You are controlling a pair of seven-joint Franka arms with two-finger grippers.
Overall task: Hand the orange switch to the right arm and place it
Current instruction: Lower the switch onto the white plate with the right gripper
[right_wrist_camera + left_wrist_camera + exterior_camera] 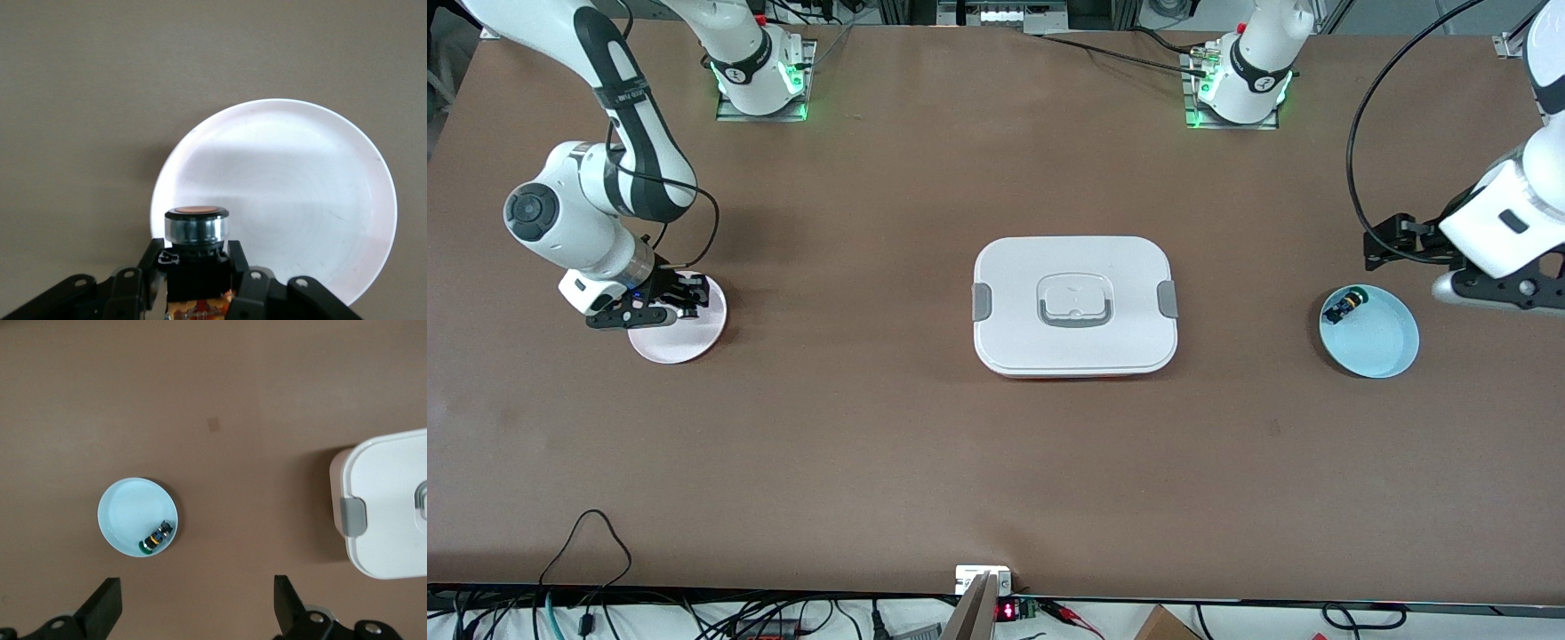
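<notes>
The brown worktop [854, 427] carries a white box [1074, 305] at its middle. Over the pink plate [320, 200], the right hand [200, 293] clamps the switch [197, 250], black with an orange top. The left hand [193, 613] hangs apart near the blue plate [127, 513].

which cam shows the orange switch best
The right wrist view: the orange switch fills the foreground, clamped upright in the right gripper over the white plate, orange cap facing up. In the front view that gripper hides it almost entirely. The left wrist view does not show it.
</notes>
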